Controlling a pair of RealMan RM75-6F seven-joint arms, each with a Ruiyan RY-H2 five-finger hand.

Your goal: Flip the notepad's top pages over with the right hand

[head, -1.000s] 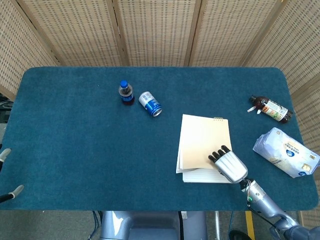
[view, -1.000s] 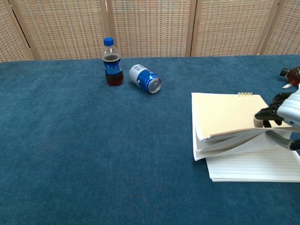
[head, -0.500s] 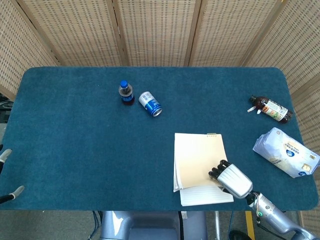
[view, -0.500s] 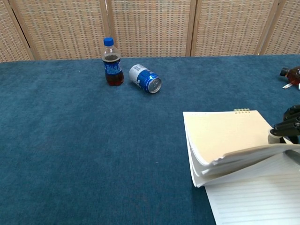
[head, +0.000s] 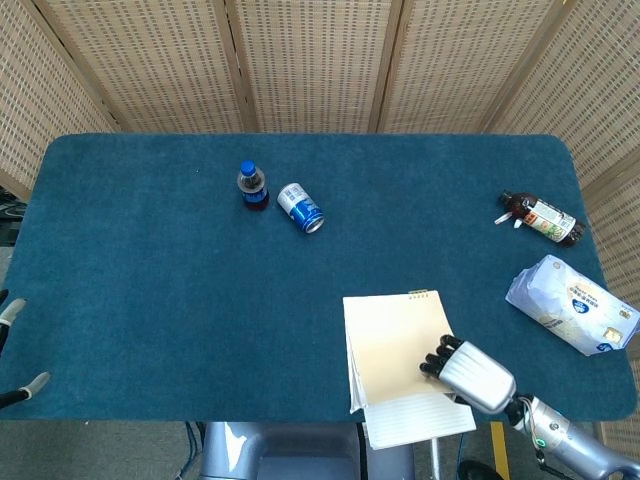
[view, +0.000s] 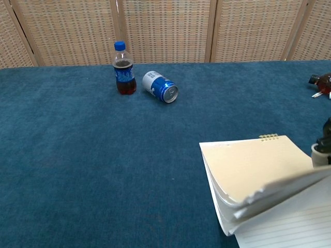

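Note:
The cream spiral notepad lies near the table's front edge, its binding on the far side. Its near end reaches past that edge. My right hand grips the top pages at their near right corner, fingers on top. Those pages are lifted in a curved stack, baring a lined page beneath. In the chest view the notepad fills the lower right, and only a bit of the right hand shows at the frame's edge. Two fingertips of my left hand show far apart at the left edge, holding nothing.
A small cola bottle stands at the back left with a blue can lying beside it. A brown bottle lies at the far right, and a white packet lies nearer, right of the notepad.
The right hand has pulled back toward the front edge, dragging the whole notepad with it. The lifted pages have stayed raised, and more of the lined page now overhangs the edge.

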